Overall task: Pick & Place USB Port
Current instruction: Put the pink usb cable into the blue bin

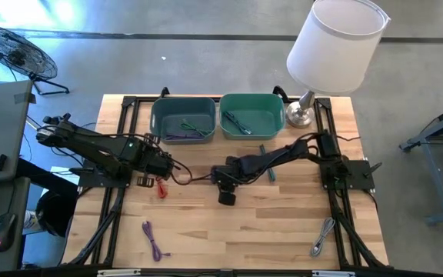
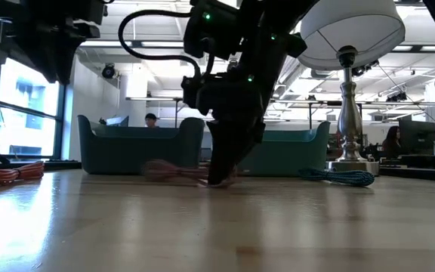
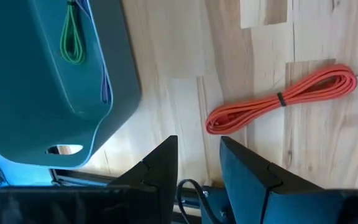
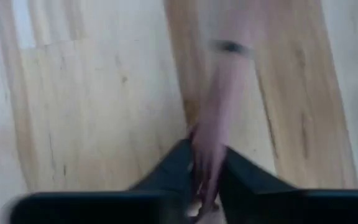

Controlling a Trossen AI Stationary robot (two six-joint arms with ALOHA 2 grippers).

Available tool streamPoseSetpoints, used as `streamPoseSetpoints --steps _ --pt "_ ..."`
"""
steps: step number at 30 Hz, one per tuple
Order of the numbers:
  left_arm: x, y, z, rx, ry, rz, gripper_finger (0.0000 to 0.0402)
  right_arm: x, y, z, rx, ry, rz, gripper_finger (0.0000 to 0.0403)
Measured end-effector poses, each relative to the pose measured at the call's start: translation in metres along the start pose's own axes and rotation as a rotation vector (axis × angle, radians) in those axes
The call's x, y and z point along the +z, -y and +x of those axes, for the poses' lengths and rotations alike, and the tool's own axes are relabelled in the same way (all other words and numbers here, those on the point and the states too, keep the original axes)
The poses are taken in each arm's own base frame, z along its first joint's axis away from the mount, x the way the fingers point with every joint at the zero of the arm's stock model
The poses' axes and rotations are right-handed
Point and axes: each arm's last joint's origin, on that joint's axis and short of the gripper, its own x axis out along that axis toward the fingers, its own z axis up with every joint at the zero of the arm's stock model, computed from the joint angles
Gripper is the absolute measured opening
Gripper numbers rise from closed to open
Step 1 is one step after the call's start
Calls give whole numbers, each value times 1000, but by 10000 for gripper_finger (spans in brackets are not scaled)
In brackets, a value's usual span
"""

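Observation:
A coiled pink-brown USB cable lies on the table's middle, and its blurred length stretches ahead of my right gripper, which is shut on it. In the low view this gripper reaches down to the tabletop. My left gripper is open and hovers left of centre, touching nothing. A coiled red cable lies flat on the wood just past it. My right gripper pinches the pink-brown cable at its near end between the two fingers. The fingers point down at the table, slanting, and lie along the bundle. The cable's remaining length lies on the tabletop.
At the far edge stand a blue-grey bin and a green bin, each holding cables, with a lamp to their right. A blue cable, a purple cable and a grey cable lie on the table.

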Motion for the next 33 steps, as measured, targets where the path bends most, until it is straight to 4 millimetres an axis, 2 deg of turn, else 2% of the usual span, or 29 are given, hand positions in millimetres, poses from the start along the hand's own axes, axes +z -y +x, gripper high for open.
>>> streamPoseSetpoints --steps 2,7,10,14,24,28,33 --pt "0 0 0 -1 4 -2 115 0 -2 0 -18 5 -37 18" --pt "4 4 9 -8 33 6 115 -6 -10 -4 -104 -2 -79 10" --pt "6 8 18 -5 66 22 115 -13 -18 -16 -169 -13 -106 10" --pt "13 12 26 -10 136 28 115 -26 -34 -48 -252 -15 -137 9" --pt "50 20 29 -23 554 176 115 -58 -88 -151 -370 295 -174 9" --pt "59 20 28 42 676 189 115 -73 -107 -171 -432 410 -219 9" --pt "70 23 29 89 888 223 115 -86 -121 -181 -543 514 -270 8"
